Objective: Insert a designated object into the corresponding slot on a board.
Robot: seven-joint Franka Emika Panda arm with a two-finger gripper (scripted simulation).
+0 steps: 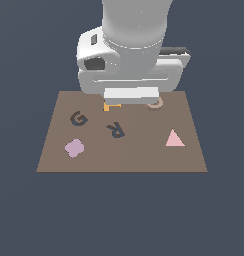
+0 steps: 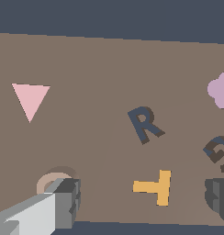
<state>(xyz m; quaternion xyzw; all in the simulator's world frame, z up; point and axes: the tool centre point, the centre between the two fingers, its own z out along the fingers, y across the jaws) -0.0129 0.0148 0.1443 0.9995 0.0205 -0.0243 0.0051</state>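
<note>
The designated object, a tan-peach ring-like G piece (image 1: 154, 104), lies near the far edge of the brown board (image 1: 144, 160), partly hidden under the arm's hand. In the wrist view the piece (image 2: 52, 180) peeks out behind one finger (image 2: 68, 202). The slot (image 1: 78, 119) is a dark G-shaped recess toward the exterior view's left, also seen as the G recess (image 2: 219, 153) in the wrist view. My gripper (image 2: 143, 202) is open and holds nothing. It hangs low over the board's far edge (image 1: 131, 100), its fingers wide apart.
An orange T (image 2: 155, 187) lies on the board between my fingers' positions in the wrist view. A dark R-shaped recess (image 1: 115, 130) sits mid-board. A pink triangle (image 1: 174, 139) lies at the exterior view's right, a lilac blob (image 1: 74, 148) at its left.
</note>
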